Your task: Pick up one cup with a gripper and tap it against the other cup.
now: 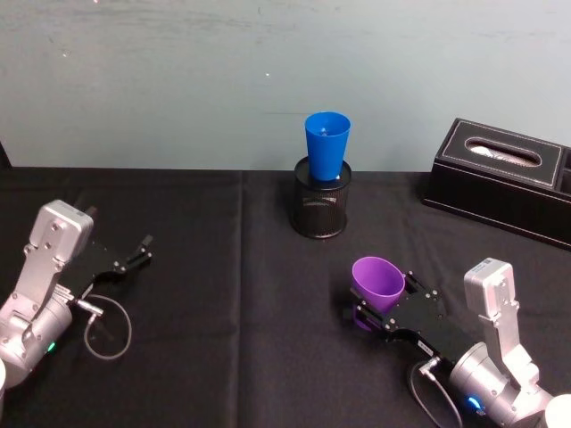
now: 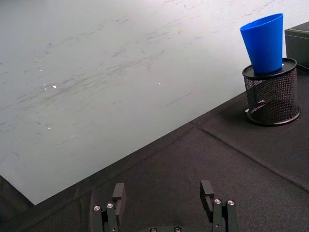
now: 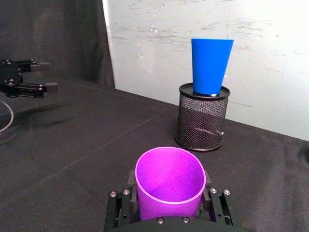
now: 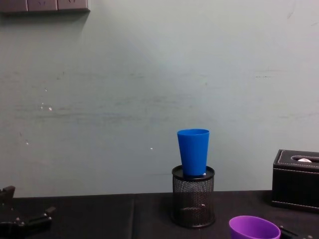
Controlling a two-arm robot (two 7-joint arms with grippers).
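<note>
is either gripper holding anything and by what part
The right gripper grips the purple cup by its lower body, near the base. The left gripper is open and empty.

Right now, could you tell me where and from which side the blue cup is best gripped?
Take the blue cup by its mid wall, coming in level from the side. It stands upright, its narrow base resting on the flat top of the black mesh pen holder, so the wall above is bare.

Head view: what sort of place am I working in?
Probably an office-style test desk: a black-clothed table, a mesh pen holder and a tissue box against a bare pale wall.
</note>
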